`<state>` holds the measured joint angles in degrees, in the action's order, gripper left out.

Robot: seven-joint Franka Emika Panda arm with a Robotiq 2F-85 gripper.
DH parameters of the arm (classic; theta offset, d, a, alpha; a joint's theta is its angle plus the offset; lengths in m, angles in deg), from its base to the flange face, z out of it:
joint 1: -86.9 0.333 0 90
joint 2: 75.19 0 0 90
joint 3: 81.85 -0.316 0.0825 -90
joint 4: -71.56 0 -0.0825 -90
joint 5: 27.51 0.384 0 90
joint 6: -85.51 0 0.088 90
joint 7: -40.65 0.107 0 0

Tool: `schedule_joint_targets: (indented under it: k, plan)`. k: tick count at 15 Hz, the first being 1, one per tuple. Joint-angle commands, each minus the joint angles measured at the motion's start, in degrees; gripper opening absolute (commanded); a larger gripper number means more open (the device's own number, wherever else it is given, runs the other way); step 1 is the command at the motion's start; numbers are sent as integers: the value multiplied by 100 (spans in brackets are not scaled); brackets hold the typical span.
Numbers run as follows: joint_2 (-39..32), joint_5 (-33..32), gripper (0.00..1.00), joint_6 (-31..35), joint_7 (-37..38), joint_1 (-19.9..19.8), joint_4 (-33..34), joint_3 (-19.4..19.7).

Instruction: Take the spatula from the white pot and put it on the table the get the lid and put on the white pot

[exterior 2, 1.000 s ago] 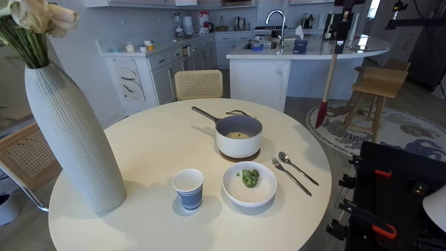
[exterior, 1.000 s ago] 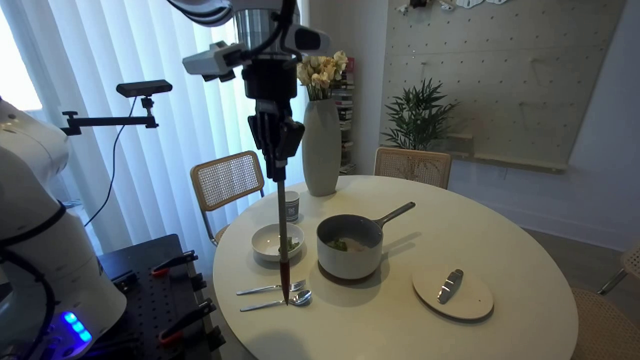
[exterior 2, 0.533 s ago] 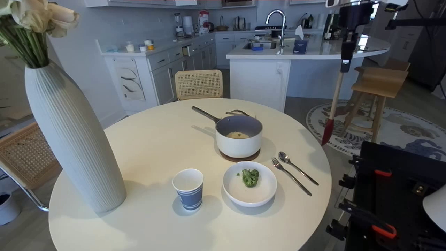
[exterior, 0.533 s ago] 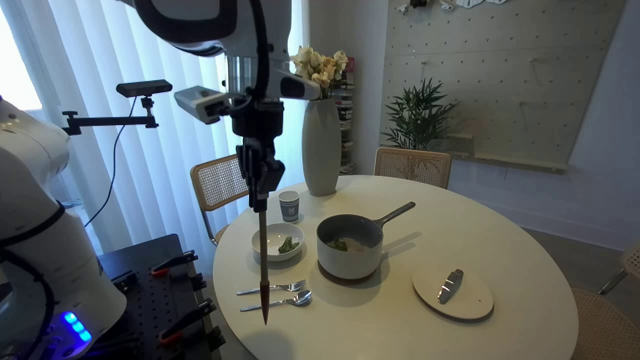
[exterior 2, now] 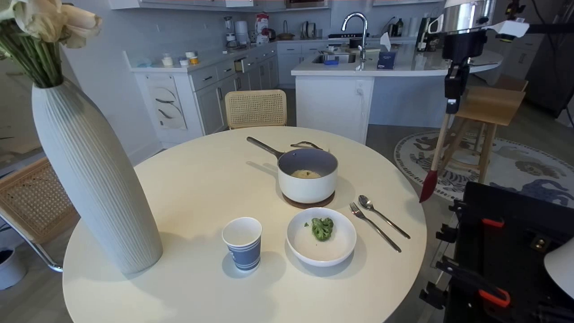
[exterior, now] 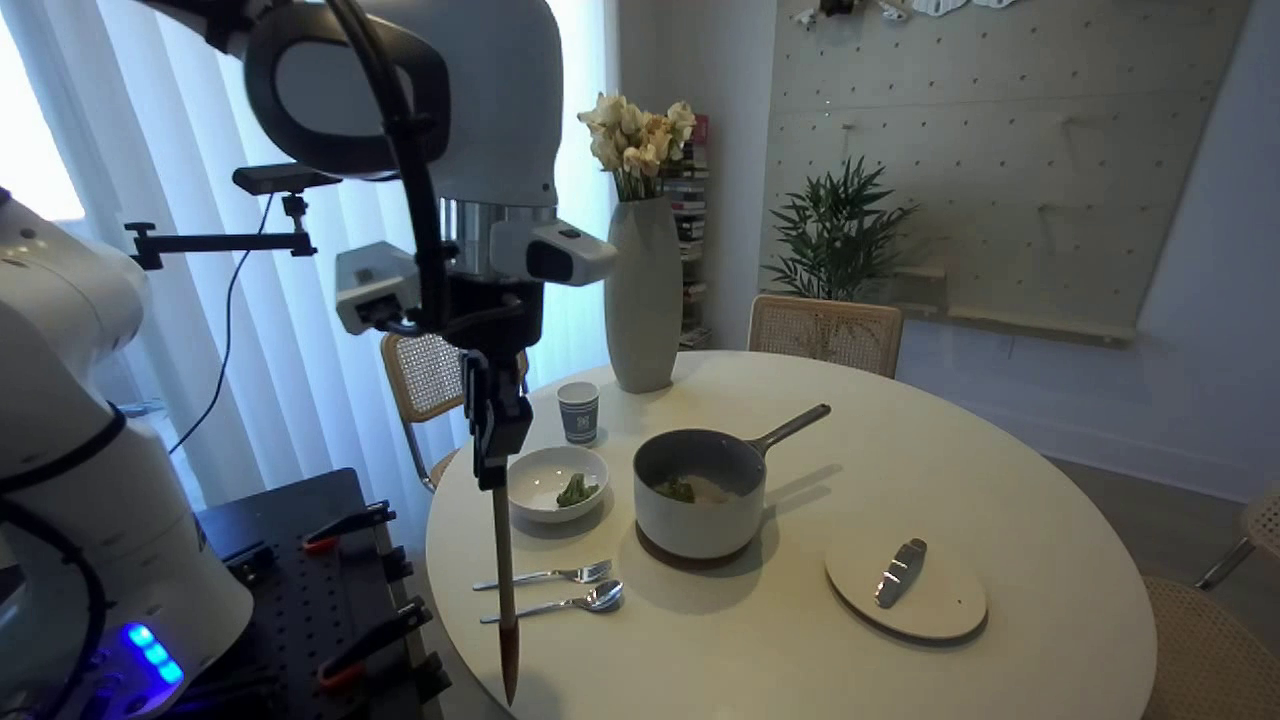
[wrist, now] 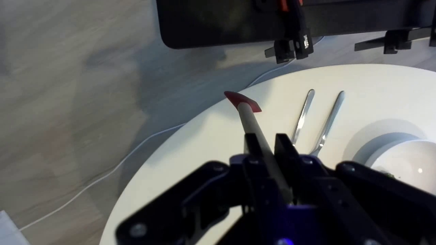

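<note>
Your pincer, pinching the spatula, has just dipped lower and farther from the white pot, so the spatula hangs well apart from it and seems nearly ready for the desk, before you fetch the lid near the pot.

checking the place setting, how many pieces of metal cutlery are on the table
2: a fork beside the white bowl, and a spoon beside the fork, farther from the bowl. Hidden ones seem unlikely.

Bright vertical blinds, cane chairs, patterned rug
</note>
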<state>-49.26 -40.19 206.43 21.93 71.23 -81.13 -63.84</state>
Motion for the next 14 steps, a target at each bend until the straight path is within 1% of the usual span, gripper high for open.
schedule_joint_targets:
  k: [1,4,7,11,14]
  plan:
    - [-174,-371,4,418,546,-192,-207,-138]
    - [-438,-546,4,679,891,-218,-290,-193]
    - [-754,-587,4,878,1172,-155,-244,-293]
    - [-1176,-611,4,1072,1523,-97,-41,-499]
    - [-1477,-641,4,1138,1765,-61,241,-633]
